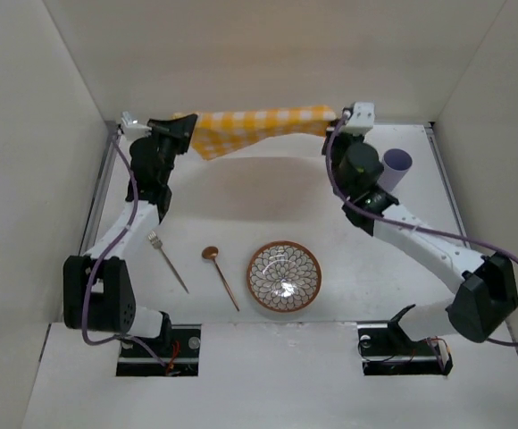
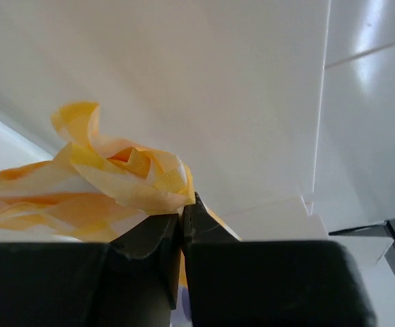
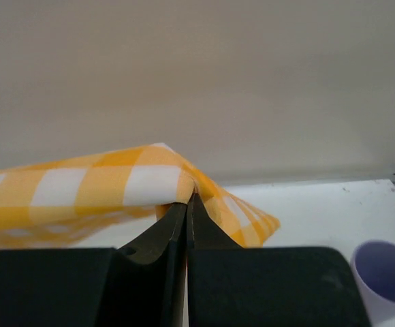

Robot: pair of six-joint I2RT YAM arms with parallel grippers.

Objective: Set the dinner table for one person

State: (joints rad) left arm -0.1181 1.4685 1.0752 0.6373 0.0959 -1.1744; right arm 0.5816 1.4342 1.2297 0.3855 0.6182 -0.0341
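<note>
Now both arms reach to the far edge of the dinner table [image 1: 268, 192]. The left gripper [image 2: 182, 212] is clamped tight on one end of the yellow-checked cloth [image 1: 259, 123] and the right gripper [image 3: 188, 203] on the other, with the cloth strung between them. The fork [image 1: 168, 261], spoon [image 1: 221, 275] and patterned bowl [image 1: 283, 276] lie near the bases. A lilac cup [image 1: 395, 165] sits far right.
</note>
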